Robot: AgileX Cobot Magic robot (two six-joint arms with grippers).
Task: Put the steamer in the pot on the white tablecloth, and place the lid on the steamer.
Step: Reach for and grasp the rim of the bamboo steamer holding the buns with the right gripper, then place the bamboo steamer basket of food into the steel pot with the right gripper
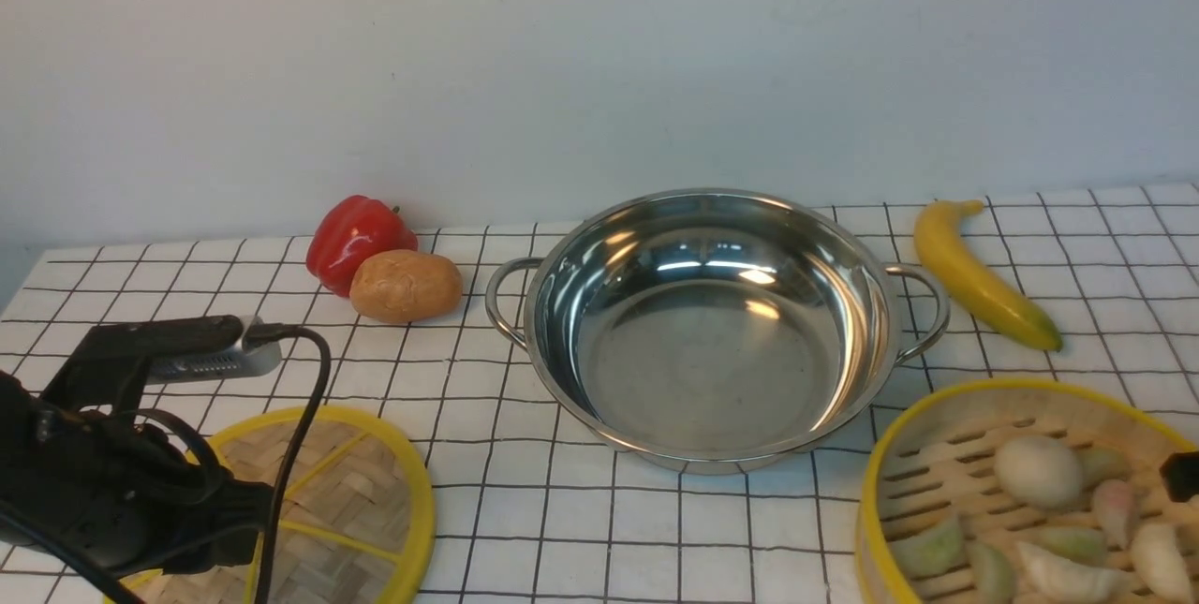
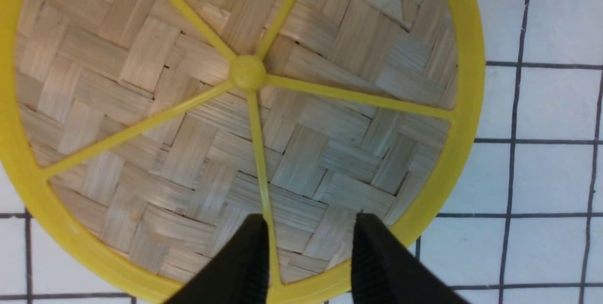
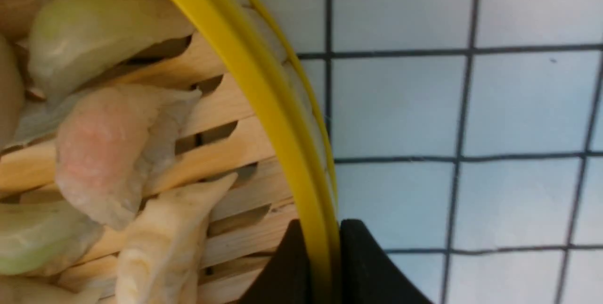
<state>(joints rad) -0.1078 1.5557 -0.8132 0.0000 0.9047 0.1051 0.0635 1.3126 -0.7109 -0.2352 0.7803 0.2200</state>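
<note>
Steamer (image 1: pixel 1016 387) and pot (image 1: pixel 712 370) sit on white tablecloth (image 1: pixel 562 529) before pale wall (image 1: pixel 599 70).

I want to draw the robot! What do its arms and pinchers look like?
The left arm is chunky and black, with black cables looping around it and a silver-grey ribbed box on top. The left gripper has two black pointed fingers with ribbed inner sides. The right gripper has two black wedge-shaped fingers too. No markings show.

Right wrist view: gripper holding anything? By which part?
Yes: the right gripper pinches the steamer by its yellow rim, one finger inside the wall, one outside. The left gripper holds nothing.
</note>
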